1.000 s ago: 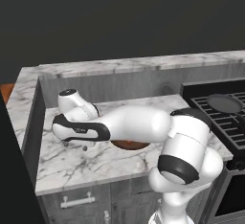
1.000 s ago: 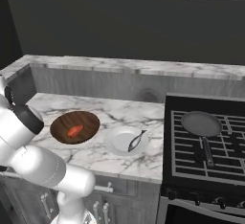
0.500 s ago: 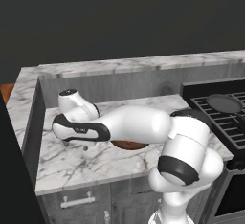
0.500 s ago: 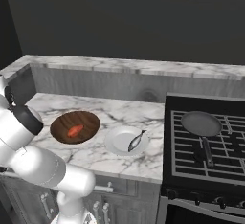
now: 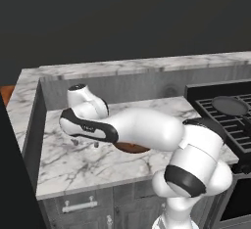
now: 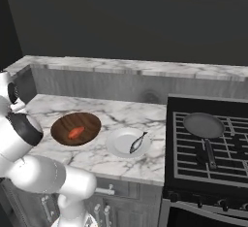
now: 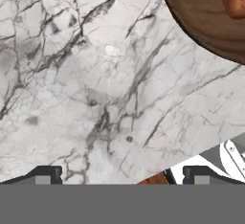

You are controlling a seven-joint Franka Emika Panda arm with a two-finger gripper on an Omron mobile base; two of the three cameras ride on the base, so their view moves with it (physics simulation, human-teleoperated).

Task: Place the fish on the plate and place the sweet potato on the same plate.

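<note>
Judging from how things lie, half the job is done: the slender grey-silver fish already rests on the round white plate with a raised rim, its body slanting across the right part of the dish, while the small oblong orange-red sweet potato still sits inside the dark brown wooden bowl just to the left of the plate, so that piece is what remains to be moved. The two-finger gripper hangs low over bare counter to the left of the bowl with its fingers spread wide apart and nothing between them; in the hand view its dark tips stand far apart at the bottom, the bowl's rim curves across the upper right corner and a bit of the sweet potato shows at that edge. The white marble countertop with grey veins is rectangular, with a raised ledge along the back and left. To the right stands a black gas stove carrying a dark grey frying pan with a long handle. Grey cabinet fronts sit below, and the wall behind is dark.
</note>
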